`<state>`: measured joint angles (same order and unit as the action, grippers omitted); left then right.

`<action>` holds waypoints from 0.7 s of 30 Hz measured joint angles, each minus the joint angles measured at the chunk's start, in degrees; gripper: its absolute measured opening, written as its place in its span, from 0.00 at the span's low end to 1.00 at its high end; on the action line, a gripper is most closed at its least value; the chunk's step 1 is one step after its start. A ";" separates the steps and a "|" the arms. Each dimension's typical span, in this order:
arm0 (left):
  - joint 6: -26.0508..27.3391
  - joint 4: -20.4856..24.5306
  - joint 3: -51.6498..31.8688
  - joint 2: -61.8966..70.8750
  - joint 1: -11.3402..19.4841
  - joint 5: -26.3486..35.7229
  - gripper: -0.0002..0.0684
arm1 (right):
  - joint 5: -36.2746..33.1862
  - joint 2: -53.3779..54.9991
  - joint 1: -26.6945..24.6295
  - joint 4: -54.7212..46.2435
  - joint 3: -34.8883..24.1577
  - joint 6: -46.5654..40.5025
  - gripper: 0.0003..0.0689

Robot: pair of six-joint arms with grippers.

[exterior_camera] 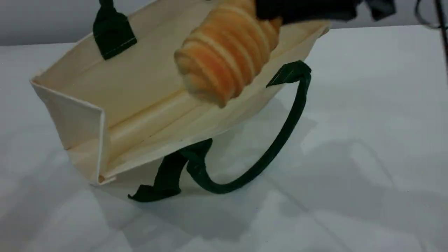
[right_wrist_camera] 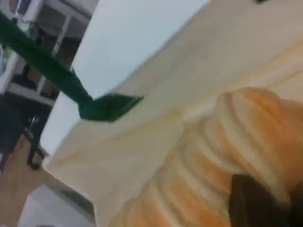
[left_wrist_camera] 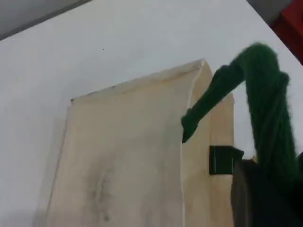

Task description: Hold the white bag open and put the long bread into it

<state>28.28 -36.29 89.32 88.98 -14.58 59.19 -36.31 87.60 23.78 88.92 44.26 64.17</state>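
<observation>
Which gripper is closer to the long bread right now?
Right. The right gripper grips the long bread itself; the left gripper holds the white bag's far green handle, away from it.

Left fingers [left_wrist_camera: 258, 201] pinched together, right fingers [right_wrist_camera: 255, 203] pinched together

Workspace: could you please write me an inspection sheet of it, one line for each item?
Surface: white table, smooth.
Job's things: white bag lies tilted, mouth open, near handle resting on the table; long bread at the mouth, off the table.
Clutter: nothing seen.
Grippers: left claw shut on the bag's far handle; right claw shut on the bread.
Cables: thin dark cable at the far right edge.
Surroundings: grey wall; blurred shelving beyond the table.
</observation>
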 joint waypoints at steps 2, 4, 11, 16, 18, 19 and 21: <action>0.00 0.00 0.00 0.00 0.00 0.39 0.14 | -0.17 1.41 0.43 1.65 0.00 1.30 0.09; 0.00 0.00 0.00 -0.05 0.00 0.51 0.14 | -0.17 2.50 0.43 3.87 0.05 2.55 0.09; -0.05 0.00 0.00 -0.05 0.00 0.51 0.14 | -0.59 5.76 0.43 11.22 0.18 7.42 0.08; -0.05 -0.14 0.00 -0.05 0.00 0.51 0.14 | -0.95 9.43 0.43 10.98 0.82 10.28 0.08; -0.05 -0.30 0.00 -0.05 0.00 0.51 0.14 | -1.37 10.96 0.43 10.98 2.03 10.22 0.08; -0.05 -0.52 0.00 -0.05 0.00 0.56 0.14 | -1.30 11.52 0.48 11.03 2.63 10.14 0.08; 0.01 -1.35 0.00 -0.05 0.00 0.73 0.14 | -0.76 12.49 1.20 11.09 4.20 9.81 0.08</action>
<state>28.29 -37.64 89.32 88.93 -14.58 59.92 -37.07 100.09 24.98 100.01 48.46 73.98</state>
